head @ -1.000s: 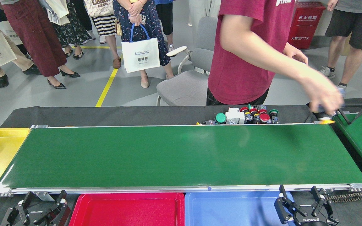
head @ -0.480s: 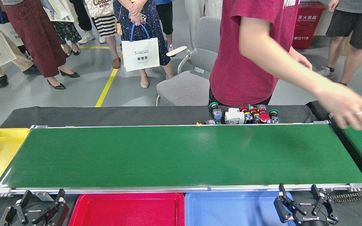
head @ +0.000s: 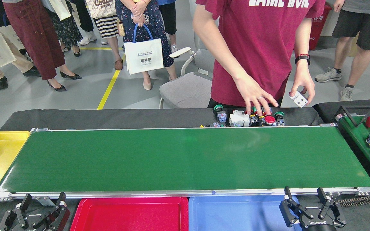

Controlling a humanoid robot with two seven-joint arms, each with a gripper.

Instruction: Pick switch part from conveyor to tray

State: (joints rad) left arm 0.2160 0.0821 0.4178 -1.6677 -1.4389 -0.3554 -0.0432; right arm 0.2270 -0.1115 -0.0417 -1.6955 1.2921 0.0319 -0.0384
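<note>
Switch parts (head: 251, 118) sit beyond my bare conveyor (head: 185, 158) (trays (head: 130, 213) empty), so nothing is picked; both grippers (head: 40, 213) (head: 305, 200) wait with fingers apart.

1. You are looking at white capitals on a person's maroon T-shirt (head: 262, 38), cut by the top edge, reading partly "AME MOR".
2. A cream tote bag (head: 100, 7) at the top edge is showing "Co", cropped.
3. The right gripper (head: 312, 210) is carrying the brand "ROBOTIQ", seen upside down.
4. The red box (head: 316, 30) behind the person is showing "19".
</note>
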